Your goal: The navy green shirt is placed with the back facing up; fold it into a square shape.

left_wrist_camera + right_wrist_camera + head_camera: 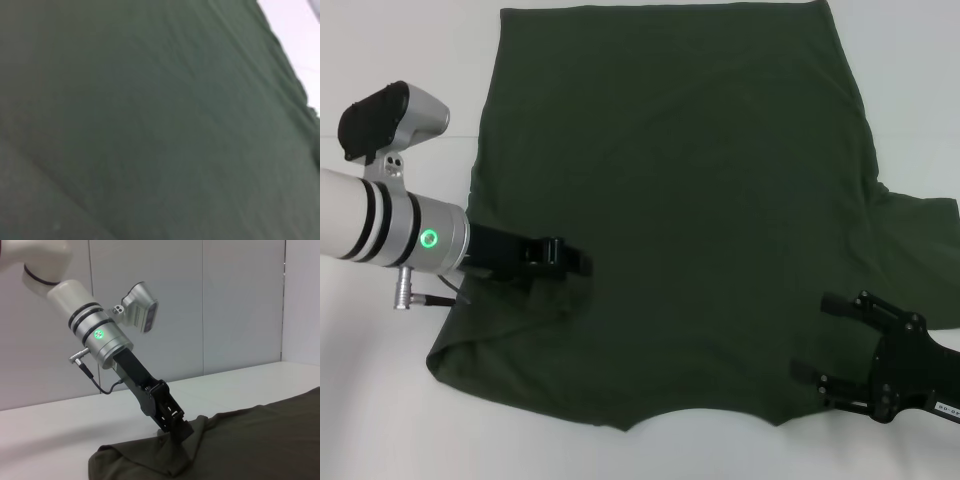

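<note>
Opening its jaws, your left gripper is probably letting go of the left sleeve area of the large dark olive-green cotton shirt, which is lying spread on the white table. Your right gripper is hovering splayed over its near right edge.

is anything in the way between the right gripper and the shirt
Nothing visible. The right gripper sits at the navy green shirt near its right sleeve, with only cloth and bare table around it. The left gripper is already on the shirt's left side.
</note>
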Controlling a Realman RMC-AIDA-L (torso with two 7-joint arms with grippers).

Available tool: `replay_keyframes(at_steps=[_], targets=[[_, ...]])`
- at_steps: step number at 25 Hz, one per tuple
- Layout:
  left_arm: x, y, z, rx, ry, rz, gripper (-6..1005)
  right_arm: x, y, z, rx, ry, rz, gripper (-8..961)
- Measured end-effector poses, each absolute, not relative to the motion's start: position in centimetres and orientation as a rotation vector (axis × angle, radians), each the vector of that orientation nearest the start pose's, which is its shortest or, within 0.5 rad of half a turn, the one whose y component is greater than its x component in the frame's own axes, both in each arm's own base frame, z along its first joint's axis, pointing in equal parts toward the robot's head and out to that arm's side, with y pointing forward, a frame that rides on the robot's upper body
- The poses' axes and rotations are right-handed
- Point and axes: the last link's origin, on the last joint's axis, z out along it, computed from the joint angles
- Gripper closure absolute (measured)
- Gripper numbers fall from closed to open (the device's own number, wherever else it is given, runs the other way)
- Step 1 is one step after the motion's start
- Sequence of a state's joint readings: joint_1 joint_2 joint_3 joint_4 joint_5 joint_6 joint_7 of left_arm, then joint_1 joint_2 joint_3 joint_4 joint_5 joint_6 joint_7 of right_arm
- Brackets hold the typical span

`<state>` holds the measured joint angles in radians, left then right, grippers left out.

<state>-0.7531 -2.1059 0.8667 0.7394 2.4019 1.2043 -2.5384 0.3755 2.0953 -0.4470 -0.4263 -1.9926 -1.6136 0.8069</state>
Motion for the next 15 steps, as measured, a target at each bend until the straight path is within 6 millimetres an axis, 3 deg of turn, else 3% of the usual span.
replay_keyframes(at_steps=[4,15], targets=[[-23.3,40.0,-1.9,-2.249,-1.683,-0.309,674,31.3,26.6,-1.7,-2.508,0.360,0.817,7],[-27.6,38.3,4.3,-2.024,-1.983,-0.736,247,31.4,26.6,-1.8,-2.503,0.365,0.809,7]])
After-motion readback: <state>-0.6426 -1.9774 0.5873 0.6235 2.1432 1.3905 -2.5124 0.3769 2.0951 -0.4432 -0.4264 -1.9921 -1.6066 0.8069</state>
